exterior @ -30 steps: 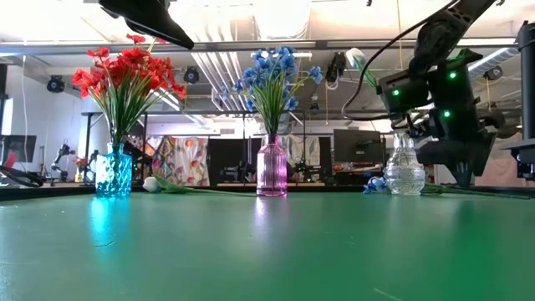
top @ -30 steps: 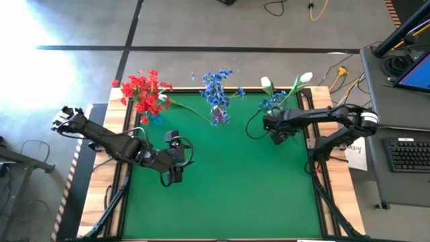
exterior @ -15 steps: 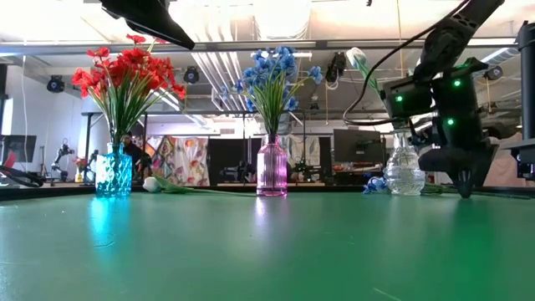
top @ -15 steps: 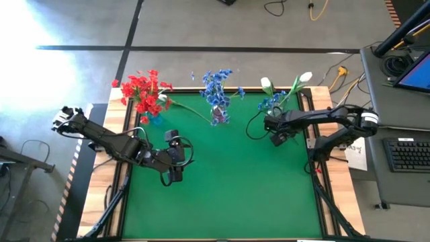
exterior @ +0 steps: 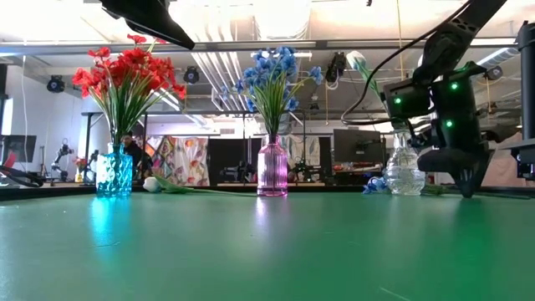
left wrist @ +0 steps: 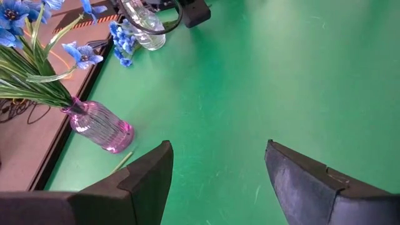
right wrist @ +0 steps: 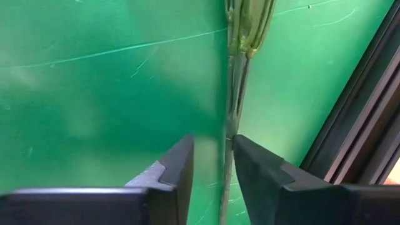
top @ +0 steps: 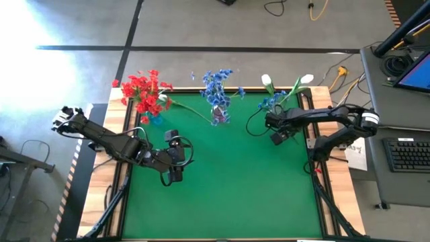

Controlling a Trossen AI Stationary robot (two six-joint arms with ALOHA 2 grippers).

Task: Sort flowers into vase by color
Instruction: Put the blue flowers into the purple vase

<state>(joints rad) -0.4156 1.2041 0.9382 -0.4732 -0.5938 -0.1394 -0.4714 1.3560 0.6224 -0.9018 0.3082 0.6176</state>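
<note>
Since a second ago, the right end effector [top: 275,136] has dropped until its tips meet the green bench [top: 228,188] near the right edge, and its fingers [right wrist: 178,165] have drawn in around a thin green stem [right wrist: 232,94]. From the wrist, that stem runs straight through the narrow gap between the two dark fingers, lying flat on the mat; I cannot tell whether they already pinch it or only flank it. Its bloom is out of sight there, so the colour of this flower is unclear.

Across the far side of the bench stand three vases: a teal vase [exterior: 113,174] holding the red flowers [exterior: 125,73], a pink vase [exterior: 271,167] holding blue flowers [exterior: 272,73], and a clear vase [exterior: 405,170] with white buds [top: 306,78] on long stems. A loose blue sprig [left wrist: 122,44] lies just beside the clear vase, and a white bud [exterior: 150,184] lies on the mat between the teal and pink vases.

The left end effector [top: 172,176] hangs over the near-left part of the bench, fingers spread, holding nothing.

The step in hand looks like picking a stray stem off the mat. Next comes a firm close, a lift clear of the mat, then a carry to the matching vase.
</note>
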